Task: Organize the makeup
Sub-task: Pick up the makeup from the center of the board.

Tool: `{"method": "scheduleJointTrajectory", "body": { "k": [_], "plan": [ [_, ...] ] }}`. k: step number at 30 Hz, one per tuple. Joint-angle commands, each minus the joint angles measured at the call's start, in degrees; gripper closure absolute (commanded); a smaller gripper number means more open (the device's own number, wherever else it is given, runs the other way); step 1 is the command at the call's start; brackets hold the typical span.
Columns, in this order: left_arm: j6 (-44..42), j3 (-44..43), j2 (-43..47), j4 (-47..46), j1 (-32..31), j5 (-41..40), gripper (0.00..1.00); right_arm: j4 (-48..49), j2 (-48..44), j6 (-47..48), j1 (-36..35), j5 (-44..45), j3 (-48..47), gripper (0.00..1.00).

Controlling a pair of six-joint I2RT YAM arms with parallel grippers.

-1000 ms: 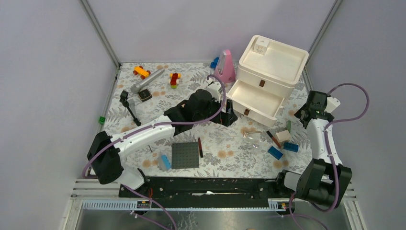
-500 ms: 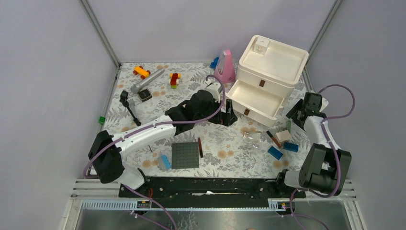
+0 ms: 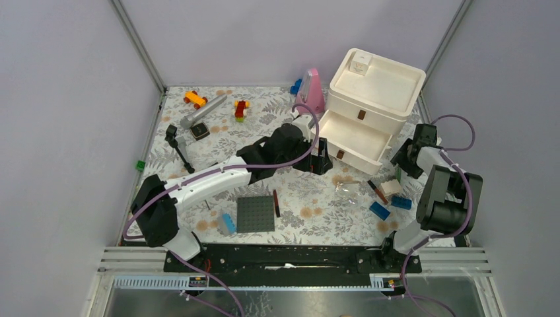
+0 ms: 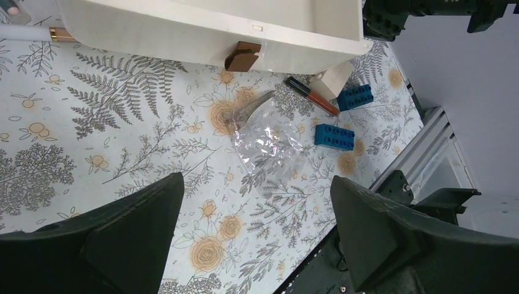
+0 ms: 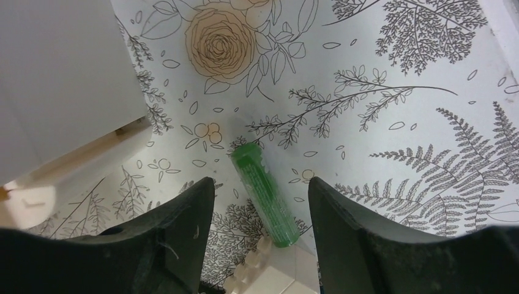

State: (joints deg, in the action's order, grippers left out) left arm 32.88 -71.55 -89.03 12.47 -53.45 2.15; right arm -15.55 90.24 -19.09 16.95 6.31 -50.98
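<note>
Starting at the near edge of the table (image 3: 310,228), a dark stick (image 3: 276,203) is seen lying just beside the right edge of the grey studded plate (image 3: 255,214), with no gripper near it. Further toward the right edge, a red-and-black stick (image 4: 312,98) and a beige toy brick (image 3: 390,187) are found close together. Blue bricks (image 4: 335,136) lie just beside them and a crumpled clear wrapper (image 4: 269,147) to their left.

Just beyond these, a green stick (image 5: 264,193) — judged to be one of the cosmetics — lies flat between the fingers of the right gripper (image 3: 401,163). The fingers are set apart with a gap showing on each side of it, so nothing is gripped yet.

The left gripper (image 4: 256,180) is held near the front of the open drawer (image 3: 350,139), its fingers spread wide and empty. At the far right corner stands the white drawer unit (image 3: 376,92). The drawer's inside, as far as can be told from above, is bare.

The task is therefore judged to be at its start: no makeup can be seen stowed, and every visible piece is left to be collected — the green stick most likely first.
</note>
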Motion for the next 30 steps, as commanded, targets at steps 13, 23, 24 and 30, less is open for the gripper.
{"method": "scheduleJointTrajectory", "body": {
  "k": [13,23,24,30],
  "plan": [
    [0.4,-0.4,3.99,-0.56,-0.28,-4.52,0.01,-6.81,9.69,3.69,-1.39,5.27,-6.23,0.48],
    [-1.33,0.25,4.05,-1.34,-0.26,-5.31,0.01,-6.64,7.84,4.0,-1.39,5.41,-5.52,0.8],
    [-1.37,0.53,4.22,-1.33,-0.31,-5.27,0.01,-6.42,7.16,3.97,-1.39,5.57,-5.18,0.82],
    [-2.17,0.18,5.37,-0.3,-0.25,-6.21,0.01,-5.3,2.04,2.57,-1.39,7.97,-4.13,1.0]
  ]
}}
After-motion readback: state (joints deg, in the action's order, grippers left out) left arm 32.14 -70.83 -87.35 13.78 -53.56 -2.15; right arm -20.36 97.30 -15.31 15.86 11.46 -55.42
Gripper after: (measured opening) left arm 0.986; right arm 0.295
